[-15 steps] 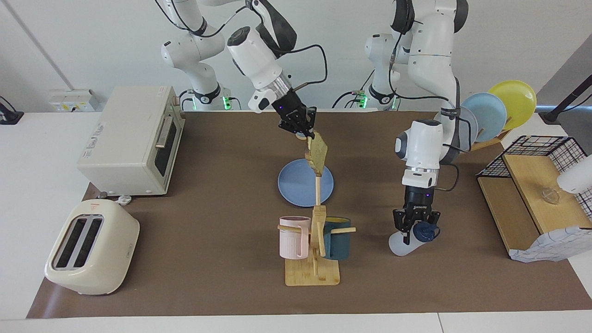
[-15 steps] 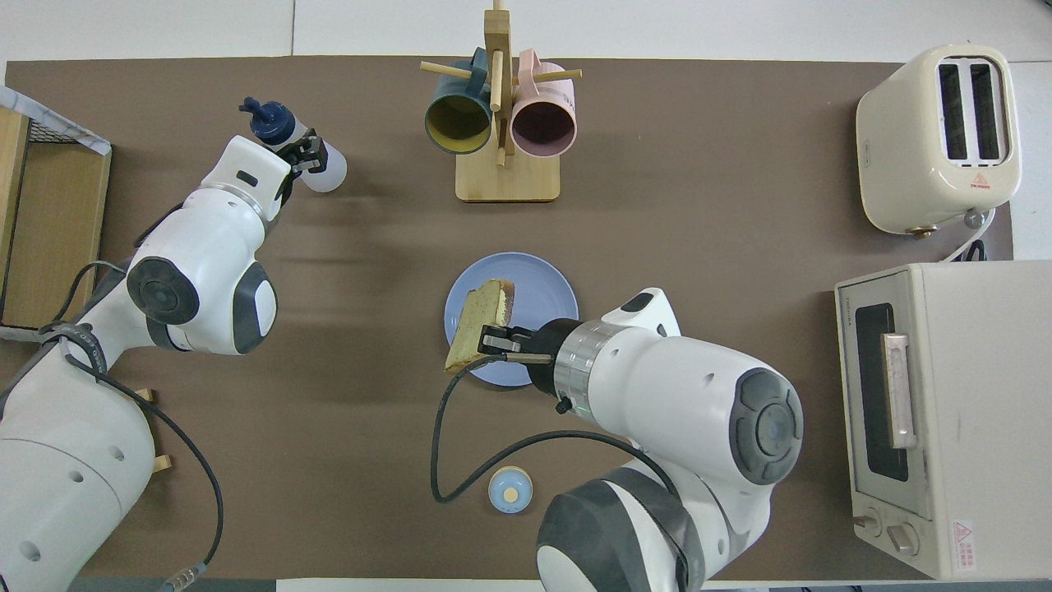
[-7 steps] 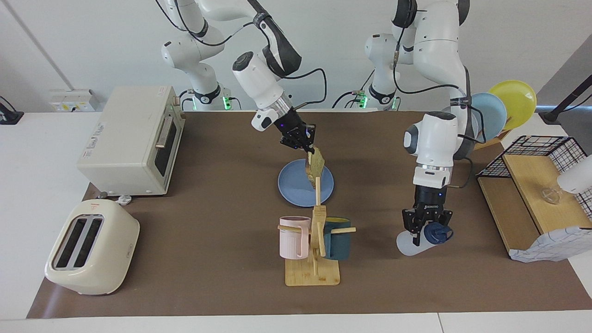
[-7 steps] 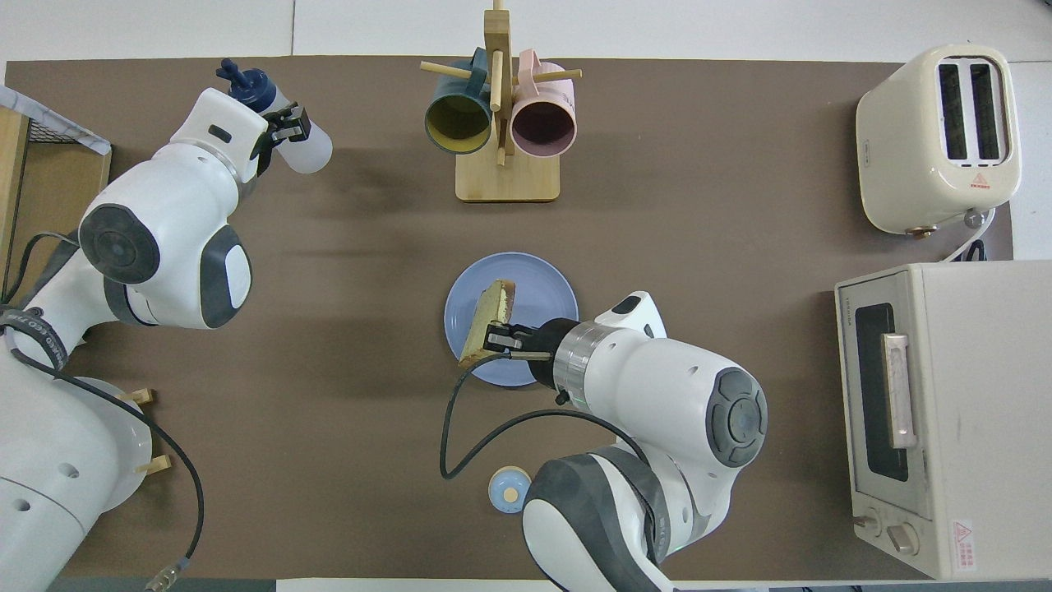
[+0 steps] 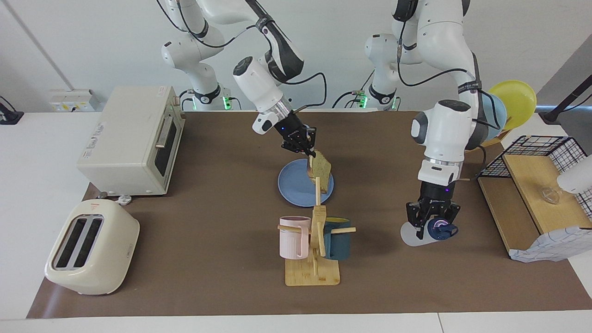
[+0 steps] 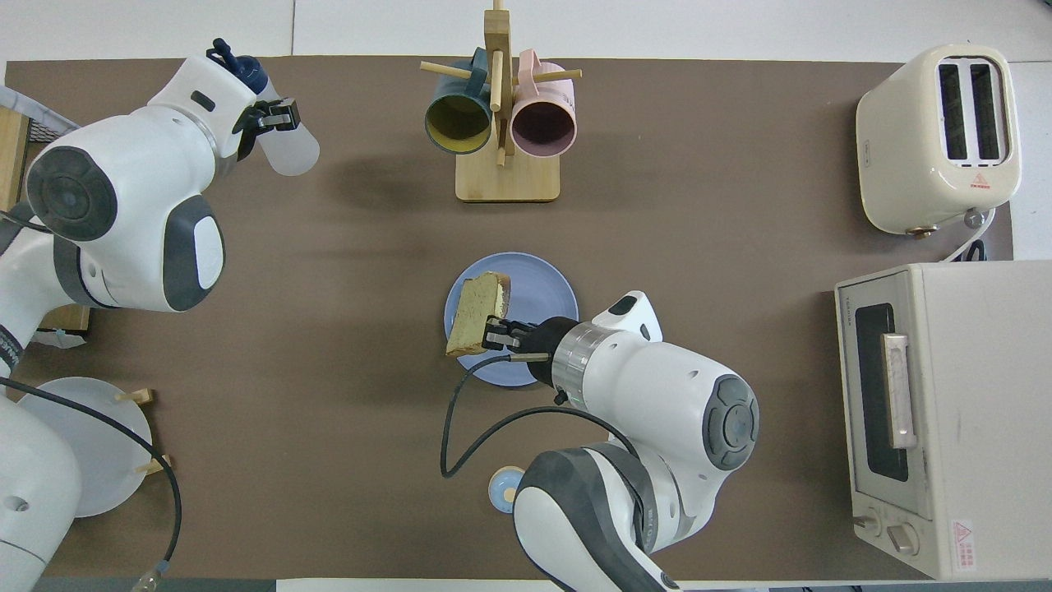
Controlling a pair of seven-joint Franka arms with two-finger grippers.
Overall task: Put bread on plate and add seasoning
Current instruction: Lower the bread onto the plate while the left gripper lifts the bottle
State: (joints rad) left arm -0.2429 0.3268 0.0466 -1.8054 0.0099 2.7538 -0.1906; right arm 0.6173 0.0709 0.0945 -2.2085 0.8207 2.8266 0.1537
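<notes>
Two glossy white arms (image 5: 259, 88) with dark grey joint caps, black claws (image 5: 303, 147), looping black cables.

Bright, even light, perhaps from overhead; soft shadows on the brown mat (image 5: 208, 208); both views sharp.

This looks like a robot lab set up as a pretend kitchen; two white robot arms (image 5: 259, 88) stand at a brown table (image 5: 222, 194) with a toaster (image 5: 91, 247), a small oven (image 5: 132, 138), cups (image 5: 294, 237) and plain white walls.
</notes>
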